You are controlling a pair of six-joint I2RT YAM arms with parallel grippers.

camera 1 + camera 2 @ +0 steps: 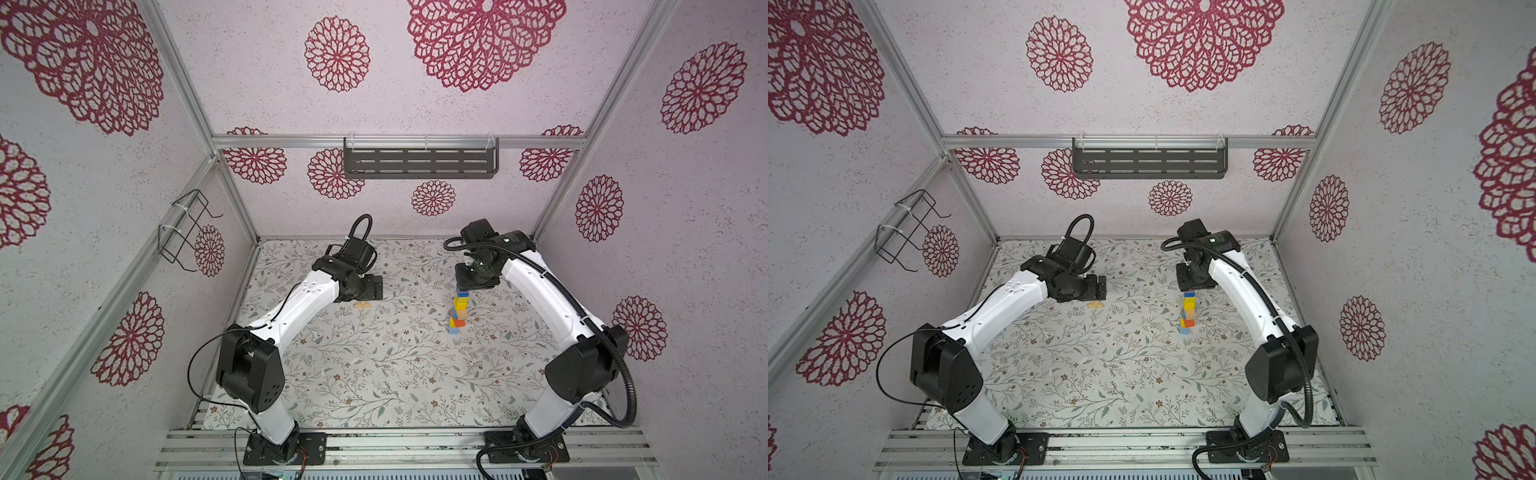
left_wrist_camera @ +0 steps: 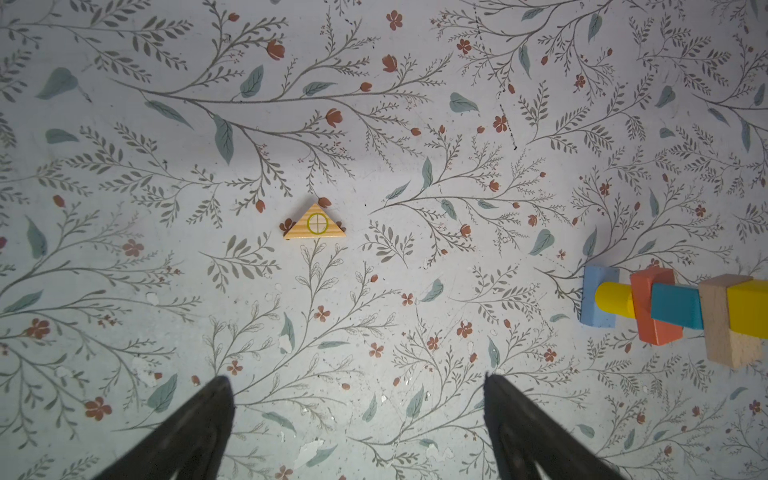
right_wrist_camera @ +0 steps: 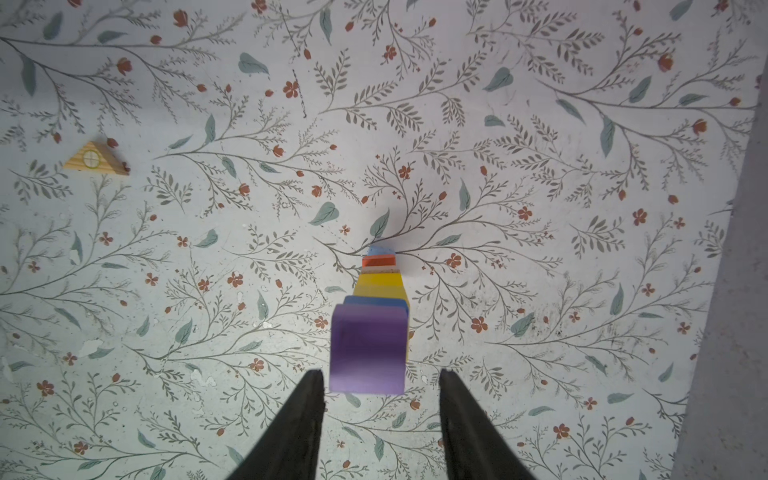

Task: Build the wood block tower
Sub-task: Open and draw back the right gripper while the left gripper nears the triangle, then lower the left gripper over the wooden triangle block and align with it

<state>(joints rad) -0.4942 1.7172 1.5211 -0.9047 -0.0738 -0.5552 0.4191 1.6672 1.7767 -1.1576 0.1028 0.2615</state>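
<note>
Two grippers are at work over the floral table cover [image 2: 415,124], each showing two dark fingers in its wrist view.

The left gripper [image 2: 357,382] is spread wide with nothing between its fingers. One loose block lies flat on the cover a little way beyond its fingertips: a tan triangle block [image 2: 314,226] with a small circled cross printed on it. In both top views this triangle [image 1: 362,304] [image 1: 1095,304] sits just beside the left gripper, on the side toward the arm bases, with no contact between them.

The single wood block tower [image 1: 459,309] [image 1: 1188,311] stands directly under the right gripper [image 3: 380,374], well apart from the left one. The right gripper's fingers are parted to a moderate width and straddle the top of the column. Bare cover shows between each finger and the purple block [image 3: 368,349], so it grips nothing.

From above, six colours show below that gripper – purple on top, then blue, yellow, tan, orange and light blue at the foot. The left wrist view shows six blocks of the tower [image 2: 665,307] from the side before the frame cuts it off: light blue base, yellow cylinder, orange, teal, tan and yellow. The blocks sit slightly turned against one another.
</note>
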